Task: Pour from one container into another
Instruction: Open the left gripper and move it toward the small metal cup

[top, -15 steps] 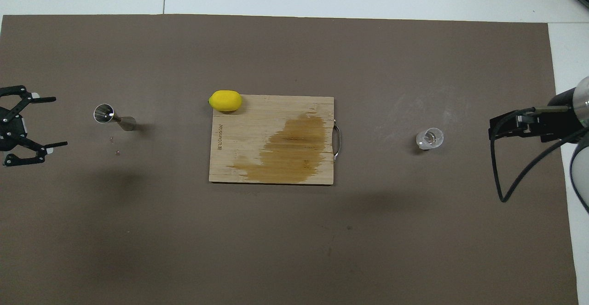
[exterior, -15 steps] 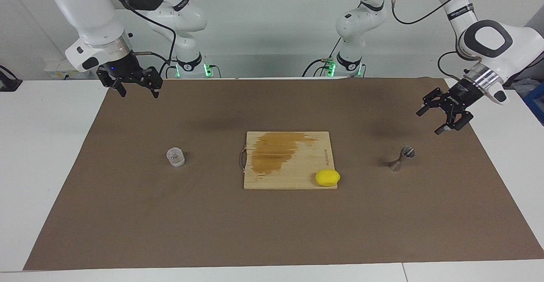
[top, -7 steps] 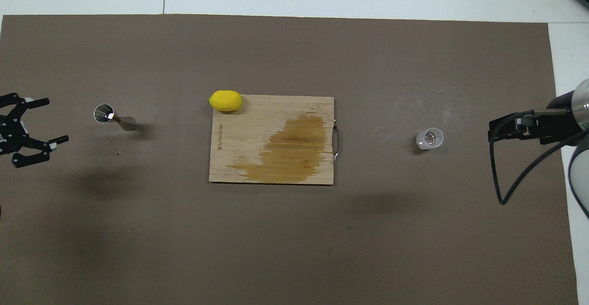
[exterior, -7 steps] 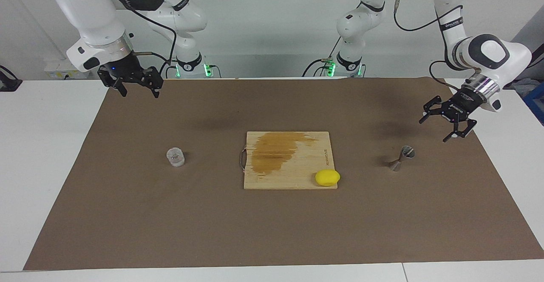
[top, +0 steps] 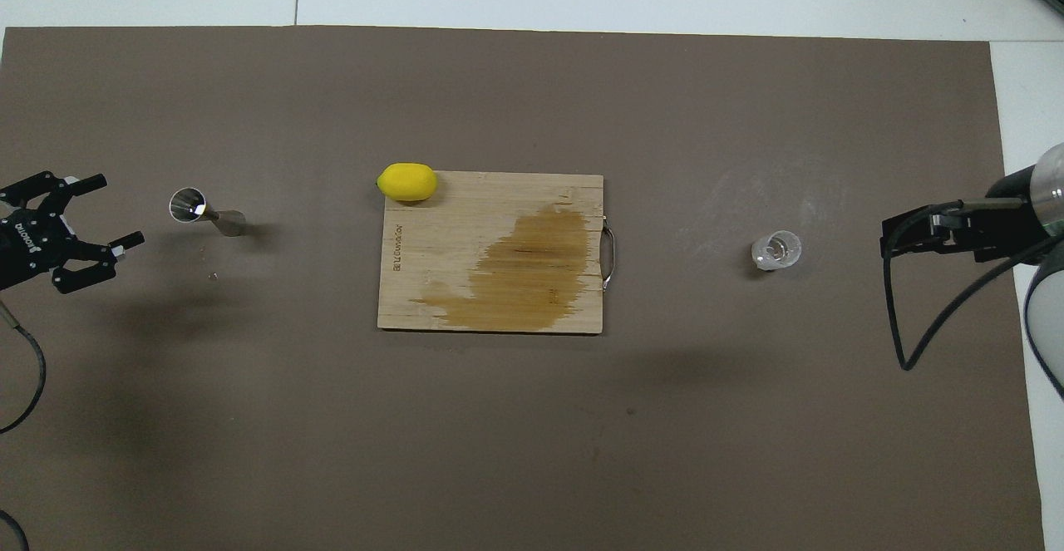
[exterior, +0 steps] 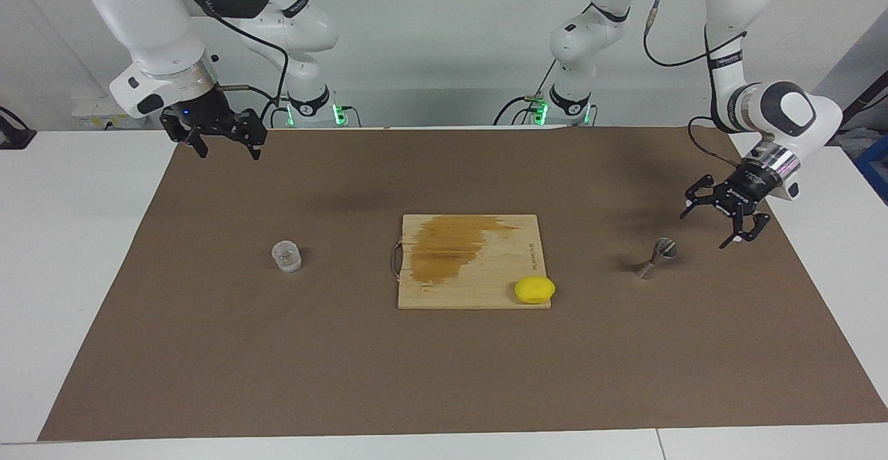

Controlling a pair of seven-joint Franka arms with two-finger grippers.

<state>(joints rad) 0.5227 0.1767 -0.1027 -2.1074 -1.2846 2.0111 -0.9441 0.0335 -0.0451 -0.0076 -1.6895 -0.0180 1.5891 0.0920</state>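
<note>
table: white, smooth, flat; most of it covered by the mat
mat: big brown rectangular sheet, matte, papery look, faint pale scuffs near the cup
arms: white glossy rounded shells, black cables, black skeletal hands
board: rectangular pale wood cutting board, visible grain, dark wet-looking brown stain over the half nearer the robots, thin metal wire handle on the short edge toward the right arm's end, small printed text along the other short edge; sits mid-mat
left hand: fingers spread apart, nothing between them, tilted down, in the air over the mat at the left arm's end, just beside the jigger, not touching it
right hand: fingers apart, holding nothing, in the air over the mat near the side edge at the right arm's end, well apart from the cup
lemon: yellow, oval, smooth matte skin, on the board corner farther from the robots, toward the left arm's end, overhanging the edge a bit
jigger: silver-grey shiny metal, hourglass, two cones joined at thin waist; on the mat toward the left arm's end, stands upright, open mouth up
cup: small short clear cylinder, transparent, upright on the mat toward the right arm's end; contents cannot tell
</note>
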